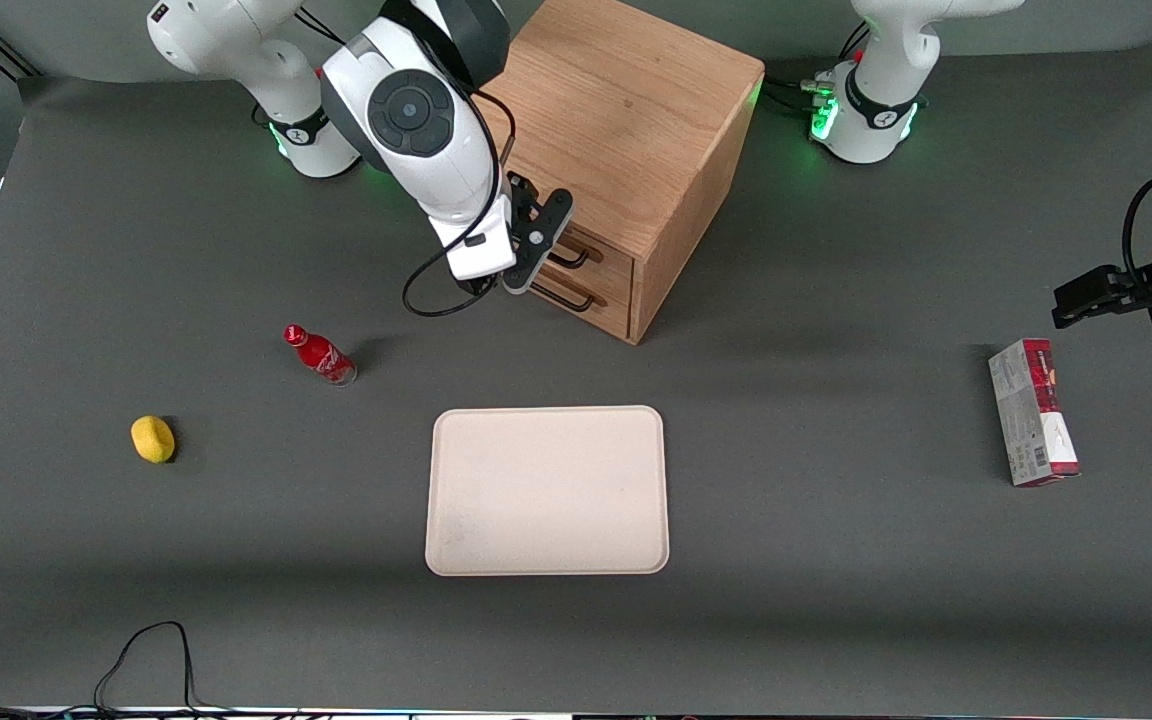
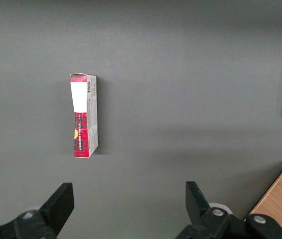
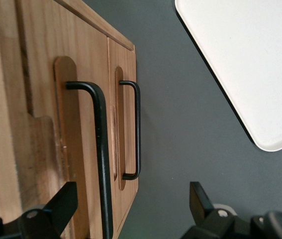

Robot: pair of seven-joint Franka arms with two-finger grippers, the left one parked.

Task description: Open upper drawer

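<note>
Gripper [image 3: 131, 206] spread open at upper drawer [image 3: 78, 144], oak front w/ dark bar handle [image 3: 100, 149].

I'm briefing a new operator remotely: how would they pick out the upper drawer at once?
Find the light oak cabinet standing farther from the front camera than the cream tray. Its front carries two dark bar handles; the upper drawer holds the higher one, just under the cabinet's top, above the lower drawer. The open hand straddles its handle.

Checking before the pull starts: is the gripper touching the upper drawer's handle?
No. In the right wrist view the open gripper straddles the upper drawer's handle, but neither finger overlaps the bar, and a clear gap shows on each side.
</note>
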